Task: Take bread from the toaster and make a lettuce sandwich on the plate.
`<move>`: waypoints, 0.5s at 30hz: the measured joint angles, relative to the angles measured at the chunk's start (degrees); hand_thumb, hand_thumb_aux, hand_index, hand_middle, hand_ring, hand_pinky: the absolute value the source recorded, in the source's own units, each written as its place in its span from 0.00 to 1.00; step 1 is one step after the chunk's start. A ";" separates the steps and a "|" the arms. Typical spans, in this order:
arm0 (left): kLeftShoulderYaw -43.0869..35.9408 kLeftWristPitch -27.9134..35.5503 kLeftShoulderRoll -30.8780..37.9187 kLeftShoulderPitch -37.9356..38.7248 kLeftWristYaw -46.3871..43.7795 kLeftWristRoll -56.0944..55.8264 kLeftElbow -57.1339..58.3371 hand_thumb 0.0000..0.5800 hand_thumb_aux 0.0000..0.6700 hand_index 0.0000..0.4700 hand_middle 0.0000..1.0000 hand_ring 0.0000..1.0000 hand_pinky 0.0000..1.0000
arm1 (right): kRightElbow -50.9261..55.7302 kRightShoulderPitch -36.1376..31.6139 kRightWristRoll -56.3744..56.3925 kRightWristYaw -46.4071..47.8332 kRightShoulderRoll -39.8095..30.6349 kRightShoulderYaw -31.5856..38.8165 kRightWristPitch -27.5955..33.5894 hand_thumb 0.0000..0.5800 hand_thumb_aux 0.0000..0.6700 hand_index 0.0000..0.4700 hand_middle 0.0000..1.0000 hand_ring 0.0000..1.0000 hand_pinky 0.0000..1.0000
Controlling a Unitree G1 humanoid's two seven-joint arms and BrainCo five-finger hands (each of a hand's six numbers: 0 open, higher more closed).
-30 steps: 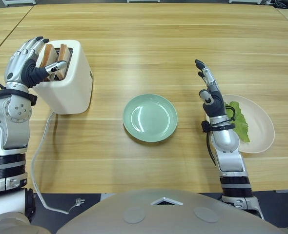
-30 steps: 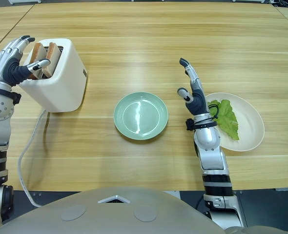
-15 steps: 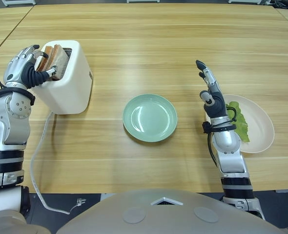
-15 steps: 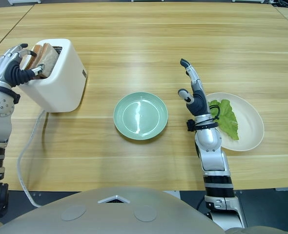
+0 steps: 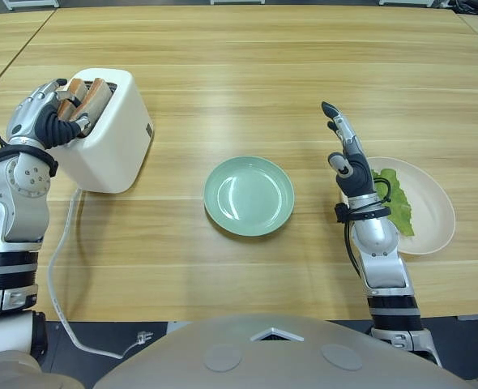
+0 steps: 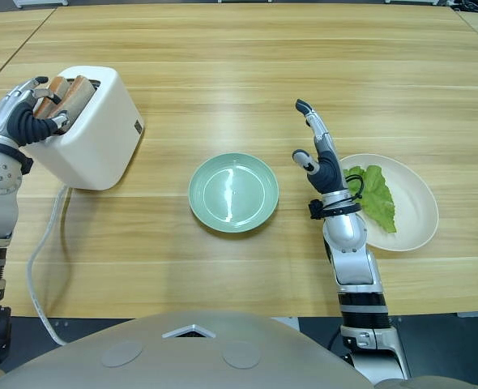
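A white toaster [image 5: 113, 138] sits on the far left of the wooden table [image 5: 247, 65]. Two slices of bread [image 5: 91, 93] stick up out of its top. The left hand [image 5: 43, 120] is at the top left of the toaster. Its fingers are only slightly curled at the bread, reaching over the left slice, with the thumb on the near side. I cannot tell if the hand squeezes either slice.

A green plate [image 5: 249, 195] lies in the middle of the table, well apart from the toaster. Nothing is on it.

The right hand [image 5: 349, 160] is up above the table, between the green plate and a cream plate [image 5: 435, 223] on the right. Its fingers [image 6: 313, 123] are straight and spread a little, pointing far away, and it holds nothing.

A leaf of lettuce [image 6: 374, 198] lies on the left part of the cream plate, just beside the right hand.

In the left eye view the wrist of the right hand covers the left edge of the leaf. In the right eye view more of the leaf is seen, with a thin bit of plate between it and the wrist.

A pale cord [image 5: 59, 267] runs from the toaster toward the near edge of the table. In the left eye view it hangs off the edge and ends in a plug [image 5: 144, 333]. In the right eye view the cord runs down and goes behind the near edge.
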 measured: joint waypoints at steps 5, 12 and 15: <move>-1.07 0.40 0.05 0.15 -0.64 -0.34 0.55 1.00 1.00 1.00 0.00 0.00 0.00 | -0.02 0.00 -0.17 -0.01 -0.04 0.04 0.00 0.00 0.00 0.00 0.00 0.00 0.00; 3.32 -1.91 -2.24 -0.54 5.40 -4.75 -2.38 1.00 1.00 1.00 0.00 0.00 0.00 | -0.06 -0.07 -0.44 -0.01 -0.04 0.18 0.03 0.00 0.00 0.00 0.00 0.00 0.00; 7.58 -4.79 -3.03 -2.34 8.30 -8.49 -7.78 1.00 1.00 1.00 0.00 0.00 0.00 | 0.00 -0.39 -0.47 -0.03 -0.02 0.43 0.03 0.00 0.00 0.00 0.00 0.00 0.00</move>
